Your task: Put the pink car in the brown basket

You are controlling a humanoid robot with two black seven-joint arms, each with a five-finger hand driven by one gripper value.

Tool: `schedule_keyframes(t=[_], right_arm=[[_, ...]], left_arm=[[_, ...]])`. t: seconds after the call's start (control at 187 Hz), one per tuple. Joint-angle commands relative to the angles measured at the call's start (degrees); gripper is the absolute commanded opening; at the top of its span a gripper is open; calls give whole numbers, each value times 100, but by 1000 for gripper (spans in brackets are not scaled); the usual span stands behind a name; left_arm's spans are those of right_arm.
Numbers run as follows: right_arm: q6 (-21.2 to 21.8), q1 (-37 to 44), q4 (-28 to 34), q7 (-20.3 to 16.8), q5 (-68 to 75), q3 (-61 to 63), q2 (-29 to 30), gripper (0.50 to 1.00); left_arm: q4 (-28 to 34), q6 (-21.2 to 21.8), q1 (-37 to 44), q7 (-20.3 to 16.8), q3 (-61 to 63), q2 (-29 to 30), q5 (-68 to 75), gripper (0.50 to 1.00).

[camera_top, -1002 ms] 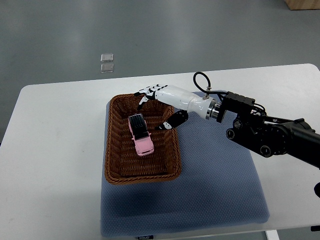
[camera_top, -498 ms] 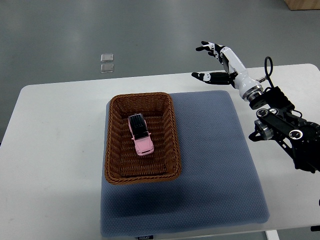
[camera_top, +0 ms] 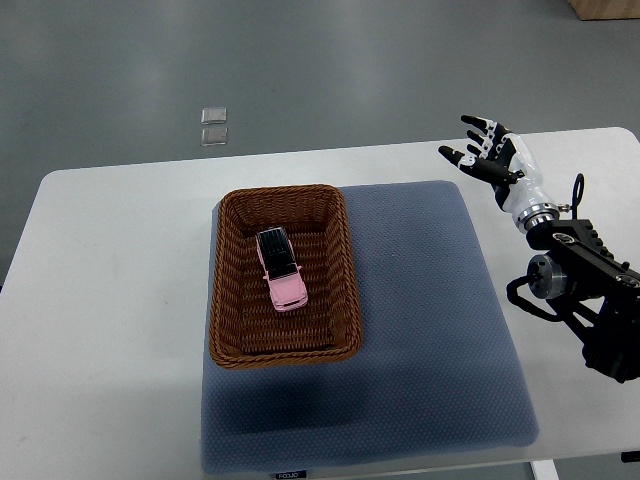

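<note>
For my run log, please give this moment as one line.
pink toy car: inside brown wicker basket | right robot hand: open, empty

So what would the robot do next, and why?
Probably just draw its right hand back to rest. The pink car already lies inside the brown basket, and the hand is open, empty and well off to the basket's right, so nothing seems left to move.
</note>
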Motion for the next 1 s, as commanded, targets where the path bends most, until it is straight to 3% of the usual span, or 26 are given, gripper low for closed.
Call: schedule_keyframes(t=[0.0,0.102,0.509,0.756,0.997], right_arm=[[95,-4,1,-135,222,-8,-29,911],[271,-13,-8,-187,213,-8,-38,913],[122,40,-43,-223,292,0,24,913],[350,66,-17,-1005,538,0,-38,913],[333,66,-34,-847,521,0,-47,913]], left_arm=[[5,1,-3,0,3,0,0,1000],[5,1,-3,0,3,0,0,1000],[-3,1,-3,0,-6,0,0,1000],[14,1,-12,0,3,0,0,1000],[32,1,-3,0,-6,0,0,1000]])
